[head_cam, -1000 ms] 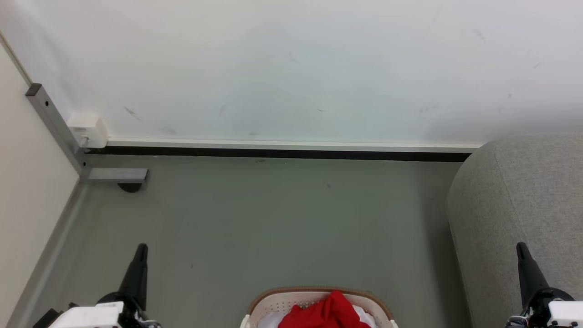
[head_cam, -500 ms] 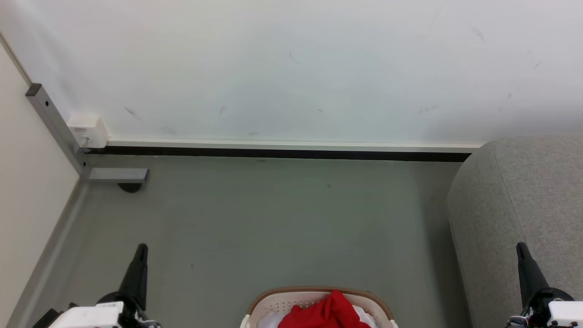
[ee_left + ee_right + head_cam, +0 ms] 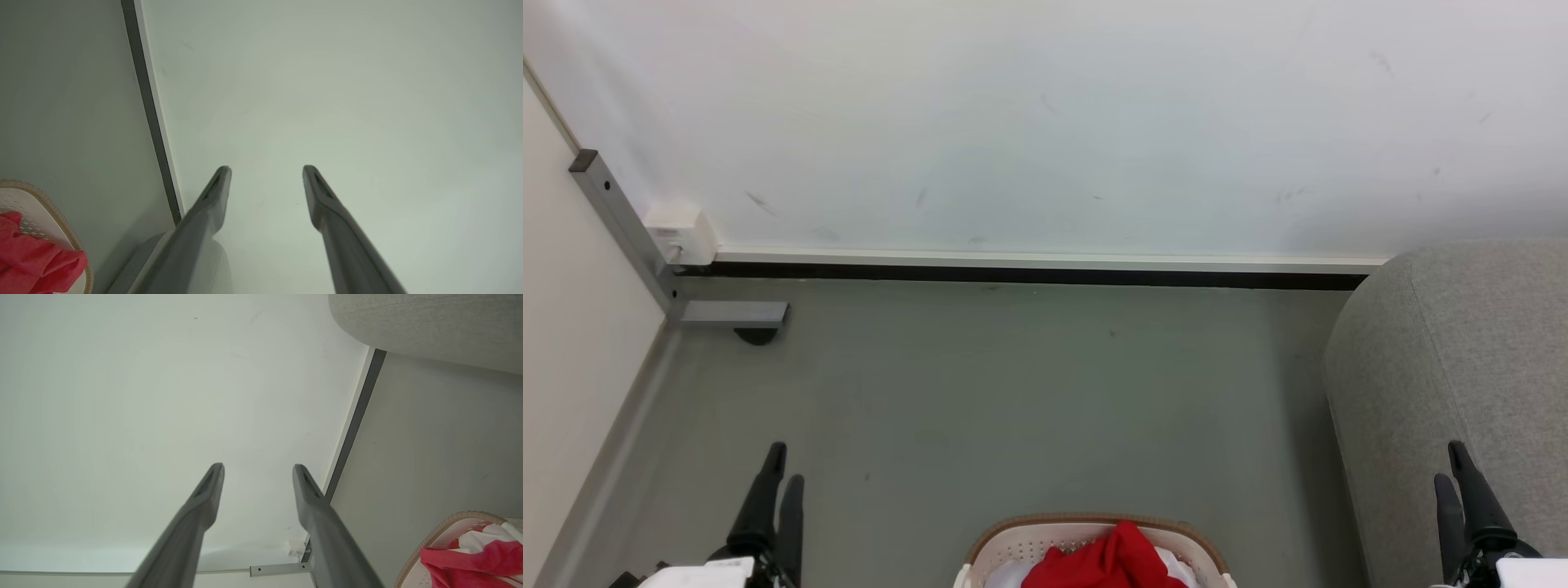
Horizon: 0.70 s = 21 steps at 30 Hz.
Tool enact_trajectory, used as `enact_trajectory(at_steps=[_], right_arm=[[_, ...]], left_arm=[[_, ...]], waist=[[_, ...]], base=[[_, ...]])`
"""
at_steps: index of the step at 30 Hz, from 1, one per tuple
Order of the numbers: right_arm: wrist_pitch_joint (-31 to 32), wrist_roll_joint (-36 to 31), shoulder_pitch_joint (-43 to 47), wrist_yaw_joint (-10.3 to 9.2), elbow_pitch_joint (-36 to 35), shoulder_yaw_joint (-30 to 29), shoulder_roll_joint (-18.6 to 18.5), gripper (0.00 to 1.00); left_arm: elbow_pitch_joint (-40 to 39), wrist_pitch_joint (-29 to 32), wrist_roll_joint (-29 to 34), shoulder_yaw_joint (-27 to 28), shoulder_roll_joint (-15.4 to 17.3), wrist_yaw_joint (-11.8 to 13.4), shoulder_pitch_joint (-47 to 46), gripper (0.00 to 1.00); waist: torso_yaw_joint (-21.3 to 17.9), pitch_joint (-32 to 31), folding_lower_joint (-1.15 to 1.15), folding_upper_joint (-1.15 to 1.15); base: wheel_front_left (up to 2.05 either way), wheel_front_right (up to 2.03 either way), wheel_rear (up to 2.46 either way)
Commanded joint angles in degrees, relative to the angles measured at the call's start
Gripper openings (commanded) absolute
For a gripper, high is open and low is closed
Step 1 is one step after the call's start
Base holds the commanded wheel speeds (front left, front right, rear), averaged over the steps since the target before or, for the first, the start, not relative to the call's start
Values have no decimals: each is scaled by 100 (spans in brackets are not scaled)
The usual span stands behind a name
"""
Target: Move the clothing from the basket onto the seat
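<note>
Head view: clothing not yet picked, both tools free

Head view puts the clothing (image 3: 1112,559) heaped in the basket (image 3: 1013,531), which sits on the floor (image 3: 1013,392) at the near edge, between your two tools. The seat (image 3: 1462,351) stands to the right, apart from the basket. Your left tool (image 3: 787,464) and right tool (image 3: 1447,462) both have their fingers apart and hold nothing. You are at the reach step, I judge: lower one tool into the red heap and close on a thick fold.
</note>
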Motion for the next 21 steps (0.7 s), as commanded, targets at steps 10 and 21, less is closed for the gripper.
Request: enact_trajectory(at_steps=[10,21], right_arm=[[-307,-611,64,-1,-258,149,-79,100],[-586,-2172,128,-2,-578,446,-218,100]], left_arm=[[-87,-298,116,-241,32,0,-80,100],[-79,-580,1439,-413,37,42,-145,100]], waist=[[18,-4,0,0],[46,23,0,0]], base=[[0,0,0],[0,0,0]])
